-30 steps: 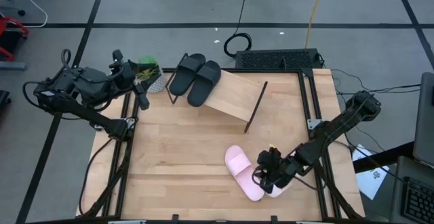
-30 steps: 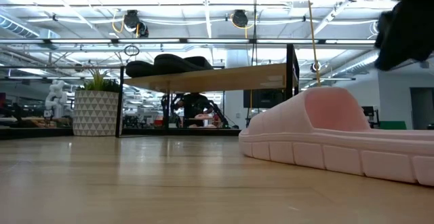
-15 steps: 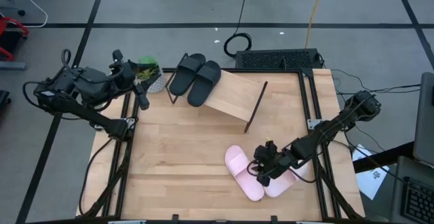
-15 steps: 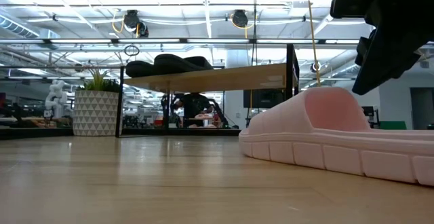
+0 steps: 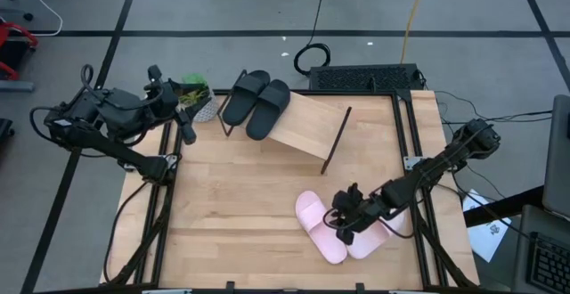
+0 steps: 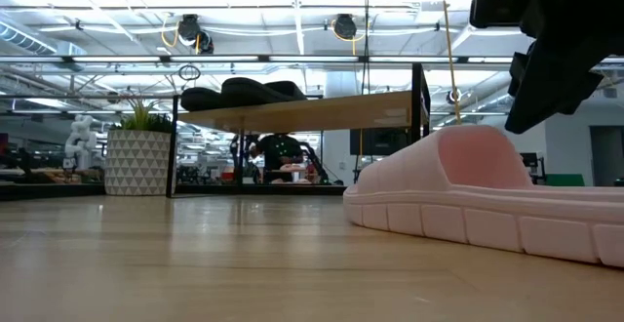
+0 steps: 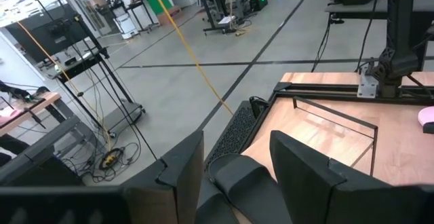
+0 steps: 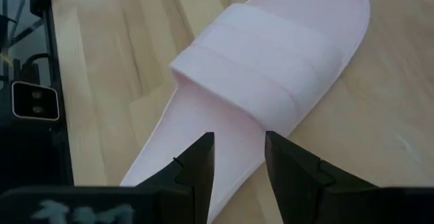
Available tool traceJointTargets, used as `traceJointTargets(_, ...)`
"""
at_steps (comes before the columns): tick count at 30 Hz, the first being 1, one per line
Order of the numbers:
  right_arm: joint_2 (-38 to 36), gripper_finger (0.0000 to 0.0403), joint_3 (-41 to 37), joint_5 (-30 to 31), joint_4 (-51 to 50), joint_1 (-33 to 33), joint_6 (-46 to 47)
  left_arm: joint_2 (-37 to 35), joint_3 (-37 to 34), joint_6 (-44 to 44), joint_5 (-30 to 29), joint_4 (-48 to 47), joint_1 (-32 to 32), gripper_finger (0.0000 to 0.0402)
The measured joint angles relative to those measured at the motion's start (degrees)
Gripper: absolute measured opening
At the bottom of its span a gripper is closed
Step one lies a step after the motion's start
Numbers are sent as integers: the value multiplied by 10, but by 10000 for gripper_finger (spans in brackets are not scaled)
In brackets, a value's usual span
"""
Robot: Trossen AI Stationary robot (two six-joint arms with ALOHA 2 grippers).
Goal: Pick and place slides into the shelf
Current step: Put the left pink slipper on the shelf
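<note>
Pink slides (image 5: pixel 331 229) on table; right end effector (image 5: pixel 343 225) open above them.

Two matte black slides (image 5: pixel 256 102) sit on the light-wood shelf (image 5: pixel 307 125), two pale pink slides (image 5: pixel 319 226) on the tabletop.

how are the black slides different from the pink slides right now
The black slides sit side by side on the upper end of the shelf, while the pink slides lie on the table. The black pair is lined up neatly and untouched; the pink pair lies in a V, with the right hand open just above it. Both pairs share the same open-toe, wide-strap shape.
</note>
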Motion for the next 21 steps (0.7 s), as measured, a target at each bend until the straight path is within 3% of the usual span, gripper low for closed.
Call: traceJointTargets(21, 0, 121, 0, -14, -10, -16, -8, 0, 0, 1, 0, 0, 0, 175)
